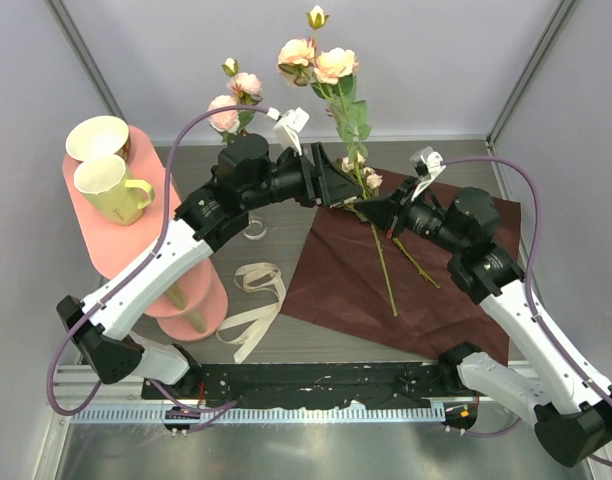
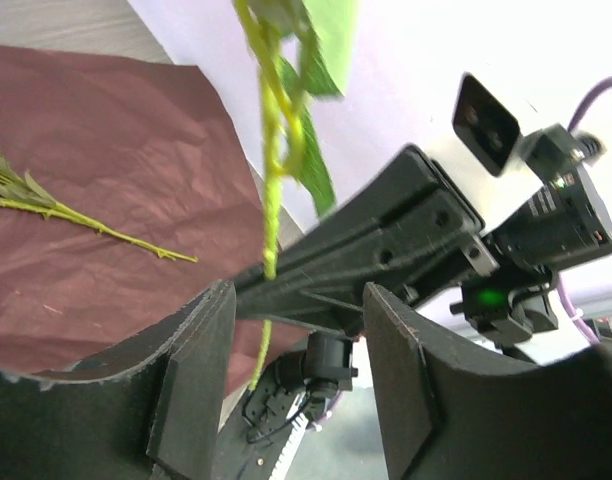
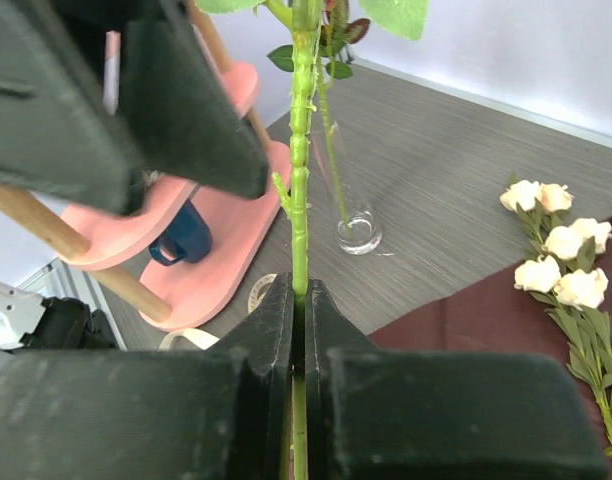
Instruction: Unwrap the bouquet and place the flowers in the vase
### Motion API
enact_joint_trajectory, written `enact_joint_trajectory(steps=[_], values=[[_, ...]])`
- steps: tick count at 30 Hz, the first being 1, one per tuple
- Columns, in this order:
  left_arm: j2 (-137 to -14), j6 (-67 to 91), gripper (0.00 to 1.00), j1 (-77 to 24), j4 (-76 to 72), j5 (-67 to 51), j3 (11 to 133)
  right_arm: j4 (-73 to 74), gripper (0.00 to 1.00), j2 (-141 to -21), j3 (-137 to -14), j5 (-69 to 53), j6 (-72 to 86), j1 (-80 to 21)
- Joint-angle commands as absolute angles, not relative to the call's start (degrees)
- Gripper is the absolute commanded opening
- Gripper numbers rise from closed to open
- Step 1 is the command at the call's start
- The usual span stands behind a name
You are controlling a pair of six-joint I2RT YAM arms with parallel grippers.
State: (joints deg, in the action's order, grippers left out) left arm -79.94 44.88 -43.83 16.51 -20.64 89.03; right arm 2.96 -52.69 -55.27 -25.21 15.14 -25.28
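The bouquet lies undone: its dark red paper is spread flat with loose green stems and small cream roses on it. My right gripper is shut on the green stem of a sprig whose peach roses stand upright above it. My left gripper is open, and that stem hangs between its jaws, closer to the left finger. The clear glass vase stands left of the paper and holds a pink rose sprig.
A pink three-tier stand at the left carries a yellow-green mug and a cream cup. A blue mug sits on its lowest tier. The cream ribbon lies loose in front of the vase.
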Motion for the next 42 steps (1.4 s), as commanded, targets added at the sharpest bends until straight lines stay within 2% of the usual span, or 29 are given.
enact_joint_trajectory(steps=[1, 10, 14, 16, 17, 18, 19, 21, 24, 25, 26, 27, 30, 33, 36, 42], values=[[-81.5, 45.9, 0.54, -43.9, 12.4, -18.2, 93.4, -0.4, 0.01, -50.2, -55.0, -29.3, 14.5, -25.4], [-83.4, 46.0, 0.48, -45.1, 12.4, -16.3, 95.7, -0.4, 0.01, -49.2, -54.2, -31.1, 14.7, -25.6], [-83.9, 45.3, 0.35, -45.3, 12.3, -16.2, 96.2, -0.4, 0.01, -48.9, -54.1, -31.2, 14.6, -25.8], [-83.8, 44.7, 0.21, -45.4, 12.4, -16.3, 96.3, -0.4, 0.01, -48.8, -54.1, -31.4, 14.4, -25.9], [-83.8, 44.0, 0.18, -45.3, 12.4, -15.7, 96.3, -0.4, 0.01, -48.8, -54.1, -31.6, 14.4, -25.9], [-83.6, 43.8, 0.08, -45.4, 12.7, -15.5, 96.2, -0.4, 0.01, -48.8, -54.1, -31.6, 14.3, -25.9], [-83.5, 43.2, 0.04, -45.4, 12.8, -15.1, 96.1, -0.4, 0.01, -48.8, -54.1, -32.0, 14.5, -26.0], [-83.1, 41.6, 0.00, -45.4, 12.8, -14.2, 95.8, -0.4, 0.01, -49.0, -54.2, -32.2, 14.6, -26.0], [-82.4, 39.6, 0.00, -45.4, 13.5, -13.1, 95.8, 1.4, 0.01, -49.4, -54.3, -32.4, 14.6, -26.0], [-82.2, 39.3, 0.00, -45.4, 13.8, -13.0, 95.9, 1.5, 0.08, -49.2, -54.2, -32.3, 14.6, -26.0], [-81.9, 38.7, 0.00, -45.4, 14.1, -12.9, 95.9, 1.8, 0.21, -49.0, -54.4, -31.1, 14.6, -26.0], [-81.7, 37.1, 0.00, -45.4, 14.5, -12.2, 96.0, 2.5, 0.46, -48.8, -54.6, -29.3, 14.5, -26.0], [-80.3, 32.6, 0.00, -45.4, 19.6, -9.0, 98.2, 6.1, 0.67, -47.1, -55.5, -19.6, 13.9, -26.0], [-78.6, 24.1, 0.00, -45.4, 27.6, -0.6, 101.6, 10.0, 0.76, -44.9, -56.9, -7.1, 13.6, -25.9], [-77.0, 17.0, 0.00, -45.2, 33.3, 8.9, 104.9, 13.2, 0.79, -43.8, -58.1, 3.2, 13.9, -26.0], [-79.1, 8.5, 0.00, -41.0, 39.8, 18.4, 116.7, 14.2, 0.79, -44.3, -58.3, 2.6, 13.7, -26.0]])
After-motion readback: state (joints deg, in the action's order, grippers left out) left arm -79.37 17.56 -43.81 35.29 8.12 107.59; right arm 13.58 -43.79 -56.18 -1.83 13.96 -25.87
